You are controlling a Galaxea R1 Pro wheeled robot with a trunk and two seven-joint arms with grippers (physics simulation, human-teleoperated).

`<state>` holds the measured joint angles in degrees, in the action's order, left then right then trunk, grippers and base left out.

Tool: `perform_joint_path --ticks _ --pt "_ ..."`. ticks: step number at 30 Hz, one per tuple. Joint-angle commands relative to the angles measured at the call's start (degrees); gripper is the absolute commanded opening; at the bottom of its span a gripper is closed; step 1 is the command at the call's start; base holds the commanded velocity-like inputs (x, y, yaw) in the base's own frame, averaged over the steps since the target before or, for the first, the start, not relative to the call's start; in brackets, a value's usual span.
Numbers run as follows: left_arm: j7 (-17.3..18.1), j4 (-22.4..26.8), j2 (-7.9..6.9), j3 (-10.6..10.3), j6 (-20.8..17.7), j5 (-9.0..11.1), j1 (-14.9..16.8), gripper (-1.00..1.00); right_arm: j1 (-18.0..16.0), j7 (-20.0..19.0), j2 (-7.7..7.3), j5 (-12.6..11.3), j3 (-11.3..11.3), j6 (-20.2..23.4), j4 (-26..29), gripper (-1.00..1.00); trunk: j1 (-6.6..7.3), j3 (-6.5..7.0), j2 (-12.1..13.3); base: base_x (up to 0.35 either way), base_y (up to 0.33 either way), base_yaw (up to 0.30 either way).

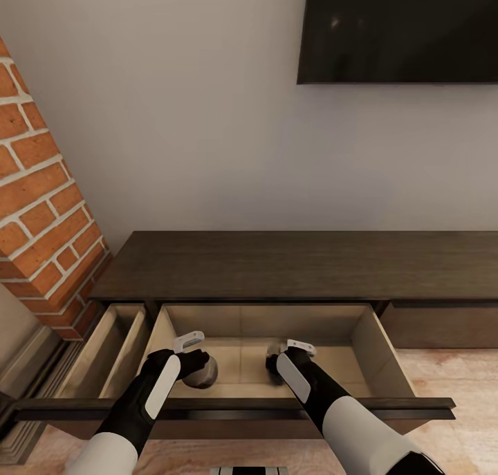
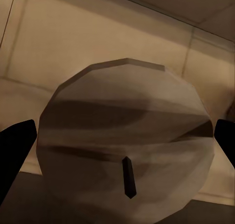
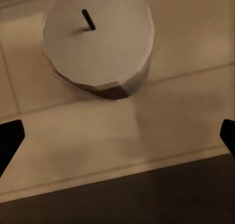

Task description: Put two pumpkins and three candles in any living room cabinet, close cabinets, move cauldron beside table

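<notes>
- Head view: the cabinet, a long low dark brown unit, stands against a pale wall. Its wide middle drawer is pulled out, pale inside; a narrower drawer at 9 o'clock of it is also out. A brick column rises at 10 o'clock and a dark screen hangs at 1 o'clock.
- Head view, arms: both reach down into the middle drawer. The left gripper is at a candle (greyish in shadow) on the drawer floor; the right gripper is at 3 o'clock of it, near a second dark shape partly hidden by the arm.
- Left wrist view: the left candle, beige with a short dark wick, sits between the two dark fingertips, one at each side. Whether the pads touch it cannot be told.
- Right wrist view: the right candle stands upright on the pale drawer floor, apart from the gripper; the fingertips are spread wide with nothing between them.
</notes>
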<state>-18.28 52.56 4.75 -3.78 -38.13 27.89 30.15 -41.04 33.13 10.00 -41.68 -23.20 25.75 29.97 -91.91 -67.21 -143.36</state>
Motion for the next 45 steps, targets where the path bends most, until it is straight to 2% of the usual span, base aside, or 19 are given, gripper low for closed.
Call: perform_joint_path --ticks 1,11,15,24,25,39,45 --pt "0.00 0.00 0.00 0.00 -0.09 0.02 0.00 -1.00 0.00 0.00 0.00 0.01 0.00 0.00 0.00 1.00 0.00 0.00 0.00 0.000 0.000 0.000" --pt "0.08 0.00 0.00 0.13 -0.67 0.14 0.00 -1.00 0.00 -0.25 0.00 -0.05 0.00 0.00 0.00 1.00 0.23 1.99 0.12 0.000 0.000 0.000" --pt "0.09 0.00 0.00 0.23 -0.80 0.11 0.00 -1.00 0.00 -0.43 0.00 -0.07 0.00 0.00 0.00 1.00 1.11 2.71 1.71 0.000 0.000 0.000" --pt "0.42 0.00 -0.02 0.24 -0.63 0.08 0.00 -1.00 0.00 -0.53 0.00 -0.07 0.00 0.00 0.00 1.00 1.11 2.71 1.71 0.000 0.000 0.000" --pt "0.42 -0.01 -0.03 0.20 -0.63 0.07 0.00 1.00 0.00 -0.53 0.00 -0.07 0.00 0.00 0.00 1.00 1.11 2.71 1.71 0.000 0.000 0.000" --pt "0.52 0.00 -0.09 0.67 -0.81 0.16 0.00 1.00 0.00 -0.61 0.00 0.02 0.00 0.00 0.00 1.00 1.11 2.71 1.71 0.000 0.000 0.000" --pt "0.52 0.00 -0.09 0.70 -1.84 0.23 0.00 1.00 0.00 -0.61 0.00 -0.02 0.00 0.02 0.09 1.00 2.42 3.79 4.12 0.000 0.000 0.000"
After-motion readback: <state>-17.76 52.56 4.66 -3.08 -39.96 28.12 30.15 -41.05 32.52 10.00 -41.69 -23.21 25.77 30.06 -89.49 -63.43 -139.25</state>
